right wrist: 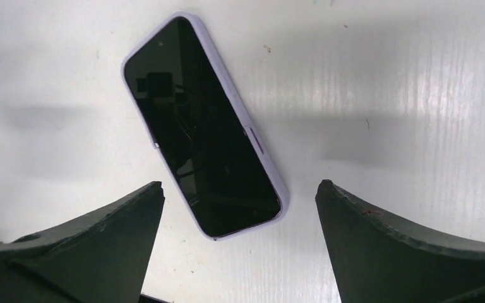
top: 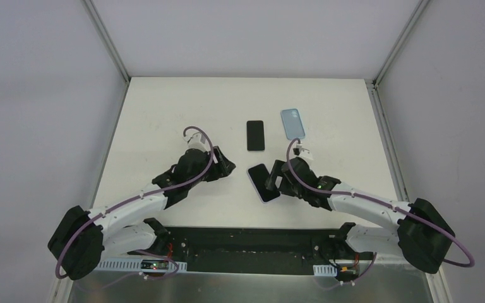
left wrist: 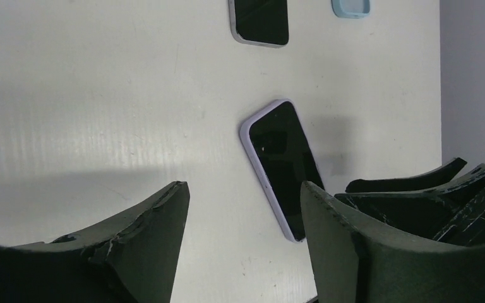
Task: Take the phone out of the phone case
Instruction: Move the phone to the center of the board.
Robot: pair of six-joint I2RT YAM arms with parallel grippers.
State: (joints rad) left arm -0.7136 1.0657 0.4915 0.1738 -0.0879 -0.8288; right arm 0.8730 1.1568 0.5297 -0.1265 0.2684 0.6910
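two jobs are waiting, i judge: one gripper pinning the lilac-cased phone (top: 263,183) while the other is peeling a case corner back gently. that phone is lying flat, slanted, just ahead of the right gripper (top: 279,178), gaping wide and empty; the left gripper (top: 224,165), gaping less, is hovering near its other side.
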